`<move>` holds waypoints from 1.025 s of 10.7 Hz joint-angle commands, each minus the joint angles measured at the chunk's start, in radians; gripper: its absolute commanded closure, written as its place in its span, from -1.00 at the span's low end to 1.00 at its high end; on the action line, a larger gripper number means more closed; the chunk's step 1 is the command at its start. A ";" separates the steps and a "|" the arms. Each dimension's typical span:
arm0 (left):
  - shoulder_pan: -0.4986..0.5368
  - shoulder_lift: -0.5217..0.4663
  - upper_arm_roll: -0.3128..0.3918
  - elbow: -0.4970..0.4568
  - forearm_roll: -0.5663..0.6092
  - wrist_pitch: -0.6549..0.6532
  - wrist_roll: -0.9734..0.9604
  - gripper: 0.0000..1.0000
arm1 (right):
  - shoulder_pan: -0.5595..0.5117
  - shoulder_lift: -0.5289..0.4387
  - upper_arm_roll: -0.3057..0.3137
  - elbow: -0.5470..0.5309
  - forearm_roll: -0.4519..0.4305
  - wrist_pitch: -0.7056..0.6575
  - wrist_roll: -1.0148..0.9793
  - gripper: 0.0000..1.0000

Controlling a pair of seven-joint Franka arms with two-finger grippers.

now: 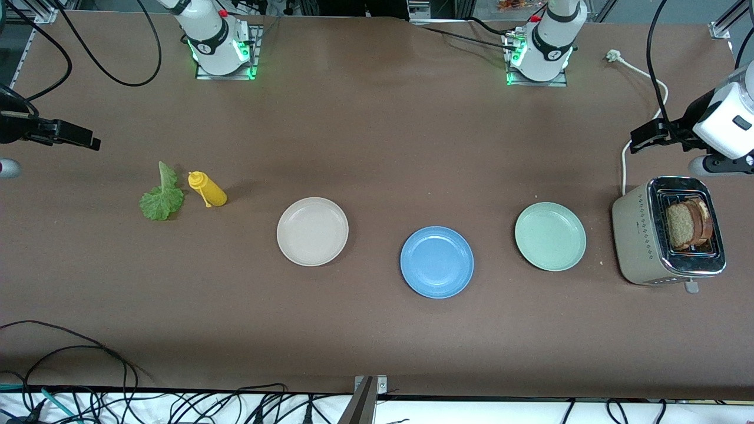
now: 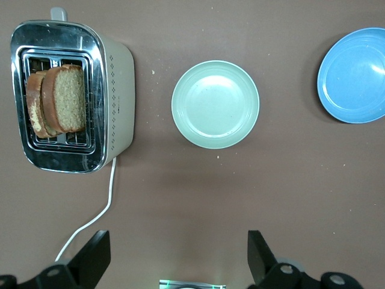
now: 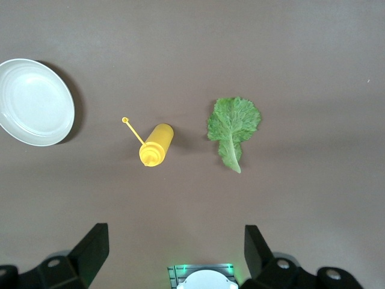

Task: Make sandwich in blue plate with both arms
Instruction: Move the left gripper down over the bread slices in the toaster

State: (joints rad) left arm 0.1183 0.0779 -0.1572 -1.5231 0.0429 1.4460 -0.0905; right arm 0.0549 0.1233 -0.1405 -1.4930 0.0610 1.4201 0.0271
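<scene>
- Left gripper (image 2: 174, 259), jaws wide, hangs over bare table (image 1: 377, 147); toaster (image 2: 114, 90) and pale green plate (image 2: 215, 103) lie ahead.
- Right gripper (image 3: 174, 256), also spread, has bare table beneath; yellow bottle (image 3: 156, 144) and lettuce leaf (image 3: 233, 123) lie ahead, apart.

Even overhead light, sharp focus throughout; soft shadows beside the blue plate (image 1: 436, 262), glare on the toaster (image 1: 642, 238) chrome.

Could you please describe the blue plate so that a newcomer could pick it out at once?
Three round plates lie in a row along the table. The blue plate is the middle one, nearest the front camera, between the cream-white plate and the pale green plate.
</scene>
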 commanded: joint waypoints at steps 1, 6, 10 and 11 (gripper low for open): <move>0.007 0.011 -0.007 0.023 0.003 -0.012 0.014 -1.00 | -0.003 -0.005 0.001 0.011 0.011 -0.020 -0.012 -1.00; 0.018 0.088 -0.002 0.037 0.022 -0.003 0.014 -1.00 | -0.003 -0.005 0.002 0.011 0.014 -0.020 -0.012 -1.00; 0.118 0.187 0.007 0.060 0.034 0.071 0.017 -1.00 | -0.003 -0.004 -0.001 0.011 0.016 -0.020 -0.012 -1.00; 0.130 0.210 0.005 0.060 0.090 0.118 0.064 -1.00 | -0.003 -0.005 -0.001 0.011 0.016 -0.020 -0.012 -1.00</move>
State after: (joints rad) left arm 0.2047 0.2250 -0.1438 -1.5095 0.0490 1.5164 -0.0902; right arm 0.0549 0.1233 -0.1405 -1.4926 0.0612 1.4201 0.0271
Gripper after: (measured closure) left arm 0.000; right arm 0.000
